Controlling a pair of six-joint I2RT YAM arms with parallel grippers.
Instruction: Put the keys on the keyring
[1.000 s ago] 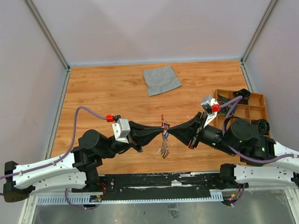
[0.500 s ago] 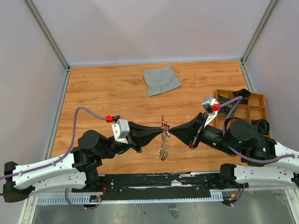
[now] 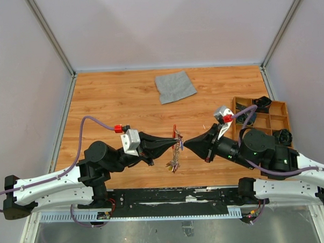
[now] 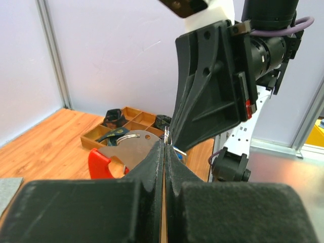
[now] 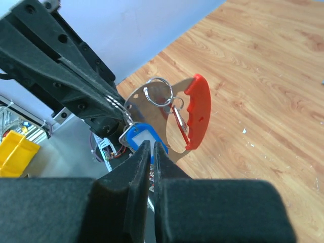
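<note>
My left gripper (image 3: 176,137) is shut on the keyring (image 3: 175,133), pinching the thin silvery ring at its tips (image 4: 165,144) above the wooden table. The keyring's silvery plate with a red curved edge (image 4: 99,164) sticks out to the left of those tips. A bunch of small keys (image 3: 173,162) dangles below it. In the right wrist view the red edge (image 5: 198,111), a silvery ring (image 5: 158,91) and a blue tag (image 5: 134,137) hang just beyond my right gripper (image 5: 152,147). That gripper is shut, with nothing seen between its fingers, a short way right of the left one (image 3: 186,144).
A grey cloth square (image 3: 175,86) lies at the back of the table. A wooden compartment tray (image 3: 271,115) with dark parts stands at the right, behind the right arm. A yellow bin (image 5: 15,152) sits off the table's near edge.
My right gripper has barely moved, its tips still just right of the left gripper's tips. The dangling bunch has swung slightly left. The left gripper stays shut in place.
</note>
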